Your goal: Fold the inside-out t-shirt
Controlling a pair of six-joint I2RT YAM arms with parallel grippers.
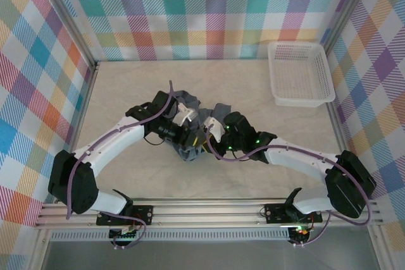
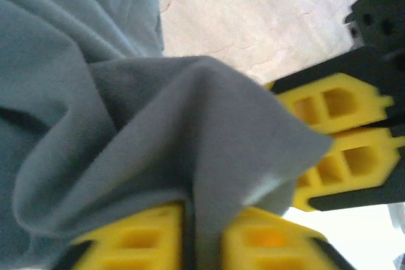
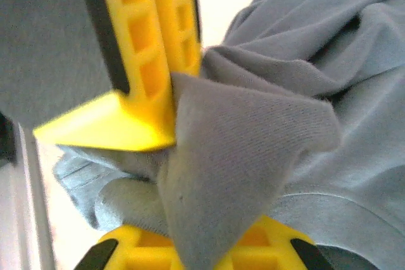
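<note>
Closed tight on one raised ridge of shirt [image 2: 126,124] between the fingers of right gripper, left gripper [image 2: 202,235] still closing on it, tips close together. Beyond the jaws, bunched in a crumpled heap below both wrists. Seemingly no fold made yet: spreading and folding all left.

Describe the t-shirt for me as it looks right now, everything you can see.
The t-shirt is plain slate-grey, soft knit fabric, no print. It lies bunched in a crumpled heap at the middle of the table, not spread flat. The right end effector pinches a raised fold of it and the left end effector is still closing on it, tips close together.
</note>
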